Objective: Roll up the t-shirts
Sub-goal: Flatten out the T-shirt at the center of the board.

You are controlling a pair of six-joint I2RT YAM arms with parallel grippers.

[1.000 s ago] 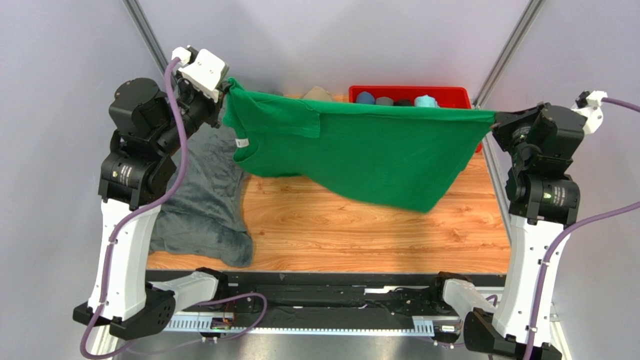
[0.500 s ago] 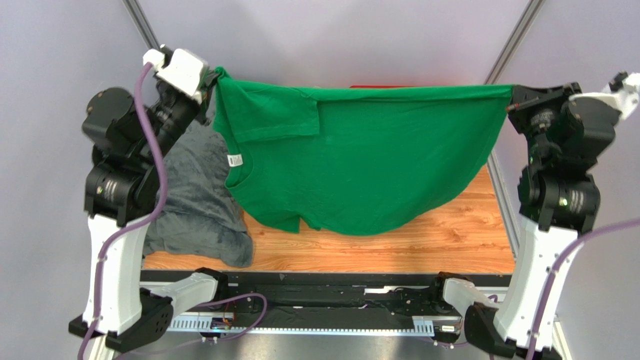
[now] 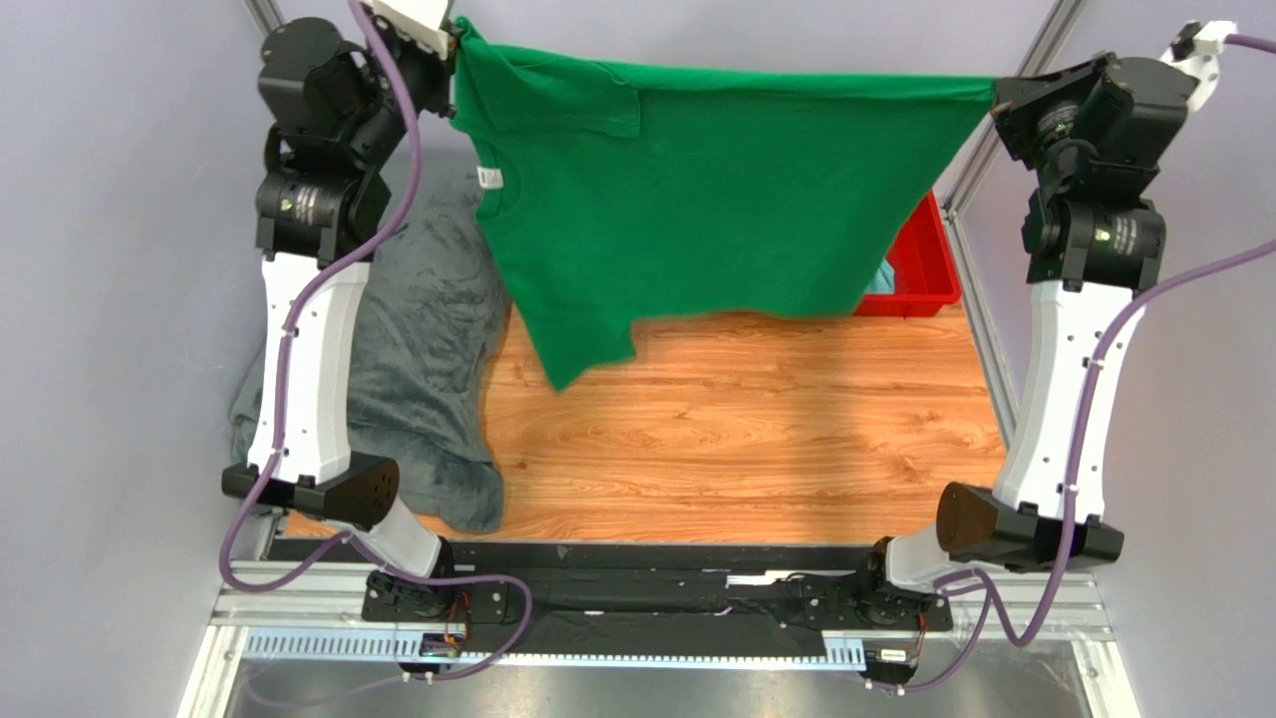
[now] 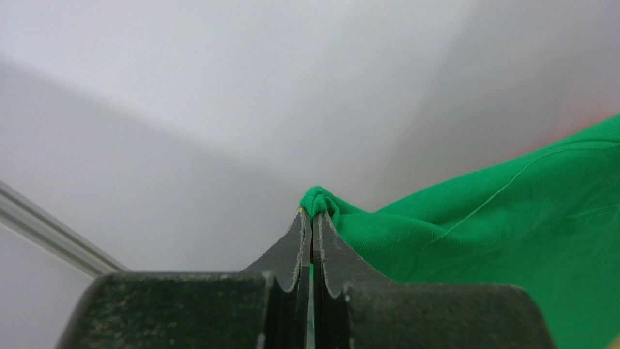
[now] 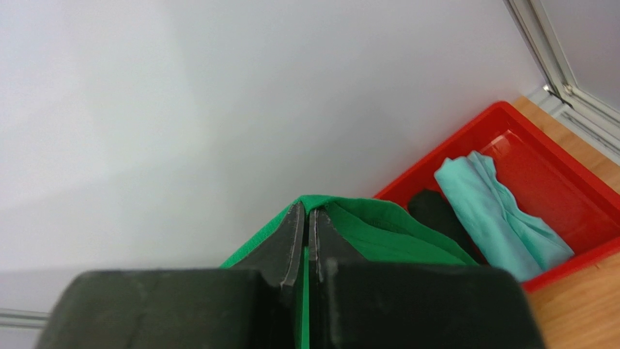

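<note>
T-shirt (image 3: 719, 195) hangs stretched, hiding most of the red bin (image 3: 932, 255).

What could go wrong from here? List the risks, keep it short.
1. The left gripper and right gripper each pinch only a small tip of the green t-shirt; a corner could slip free.
2. The shirt hangs unevenly, one sleeve folded across its front; laid down like this it may crease.
3. Its edges hang by the grey blanket and red bin; lowering could drape it over either.
</note>
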